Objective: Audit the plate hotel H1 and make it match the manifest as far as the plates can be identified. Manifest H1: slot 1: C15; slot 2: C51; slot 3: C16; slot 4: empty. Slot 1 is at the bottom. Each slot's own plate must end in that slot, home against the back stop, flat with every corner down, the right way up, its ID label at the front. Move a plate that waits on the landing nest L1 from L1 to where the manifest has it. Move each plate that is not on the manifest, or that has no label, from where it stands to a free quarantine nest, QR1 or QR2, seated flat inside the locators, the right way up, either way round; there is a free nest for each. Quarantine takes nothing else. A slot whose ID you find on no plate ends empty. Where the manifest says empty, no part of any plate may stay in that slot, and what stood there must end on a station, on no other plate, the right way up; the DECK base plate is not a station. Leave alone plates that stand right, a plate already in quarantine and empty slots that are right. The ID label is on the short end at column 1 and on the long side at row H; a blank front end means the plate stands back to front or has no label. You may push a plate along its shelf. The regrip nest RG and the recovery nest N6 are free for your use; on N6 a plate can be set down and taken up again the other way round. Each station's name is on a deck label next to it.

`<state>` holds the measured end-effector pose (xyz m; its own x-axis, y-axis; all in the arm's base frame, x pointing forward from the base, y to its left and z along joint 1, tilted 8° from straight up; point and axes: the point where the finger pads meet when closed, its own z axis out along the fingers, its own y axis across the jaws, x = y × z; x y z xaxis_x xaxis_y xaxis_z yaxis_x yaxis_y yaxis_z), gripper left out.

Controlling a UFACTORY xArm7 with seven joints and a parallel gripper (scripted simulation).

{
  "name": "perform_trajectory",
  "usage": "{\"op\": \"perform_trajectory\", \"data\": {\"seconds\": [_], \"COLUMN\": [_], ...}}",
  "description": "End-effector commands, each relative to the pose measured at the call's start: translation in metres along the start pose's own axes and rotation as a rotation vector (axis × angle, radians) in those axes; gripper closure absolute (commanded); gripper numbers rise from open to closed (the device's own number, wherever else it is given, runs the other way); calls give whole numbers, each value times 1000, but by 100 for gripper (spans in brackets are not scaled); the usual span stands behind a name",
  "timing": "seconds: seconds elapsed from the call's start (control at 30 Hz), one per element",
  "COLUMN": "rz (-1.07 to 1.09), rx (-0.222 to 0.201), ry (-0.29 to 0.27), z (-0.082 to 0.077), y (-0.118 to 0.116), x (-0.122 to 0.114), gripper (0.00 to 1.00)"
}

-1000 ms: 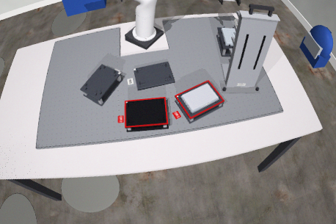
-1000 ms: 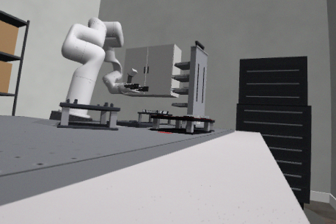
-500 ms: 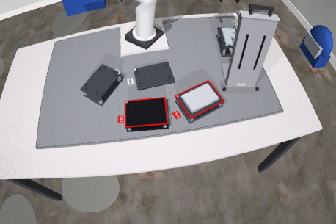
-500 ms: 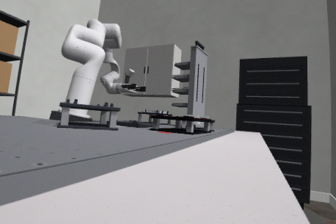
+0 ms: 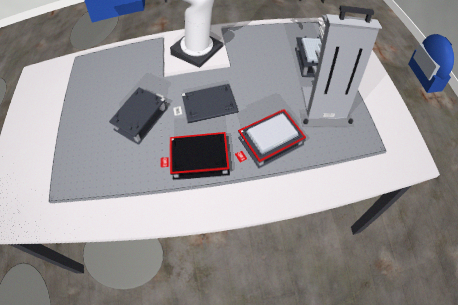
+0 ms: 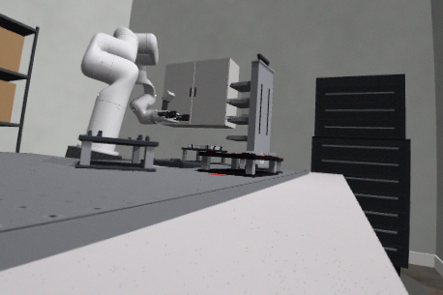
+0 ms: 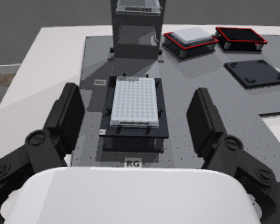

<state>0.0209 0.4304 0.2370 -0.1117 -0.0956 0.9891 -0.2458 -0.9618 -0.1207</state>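
My gripper (image 7: 136, 98) (image 6: 177, 116) is open and empty. In the wrist view it hangs above a clear well plate (image 7: 135, 107) (image 5: 310, 49) that lies flat on the dark RG nest (image 7: 161, 133), in front of the plate hotel (image 7: 136, 35) (image 5: 342, 71) (image 6: 260, 107). The fingers stand wide on either side of the plate and well above it. Another plate (image 7: 136, 6) shows in an upper hotel slot; the other slots are hidden. A clear plate (image 5: 272, 132) (image 7: 191, 35) sits on one red-edged quarantine nest. The other red-edged nest (image 5: 199, 153) (image 7: 240, 34) holds no plate.
A flat dark nest (image 5: 210, 102) (image 7: 255, 73) stands behind the quarantine nests and a level dark nest, turned at an angle, to their back left, both without plates. The arm's base (image 5: 196, 50) is at the back of the deck. The hotel's shelves (image 6: 240, 103) face the arm.
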Motion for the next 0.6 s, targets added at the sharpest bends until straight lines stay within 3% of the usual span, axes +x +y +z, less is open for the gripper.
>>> {"op": "perform_trajectory", "data": {"seconds": [0.0, 0.57], "rz": [2, 2], "rx": [-1, -1], "ry": [-1, -1], "z": [0, 0], "y": [0, 0], "x": [-8, -48], "gripper": [0, 0]}}
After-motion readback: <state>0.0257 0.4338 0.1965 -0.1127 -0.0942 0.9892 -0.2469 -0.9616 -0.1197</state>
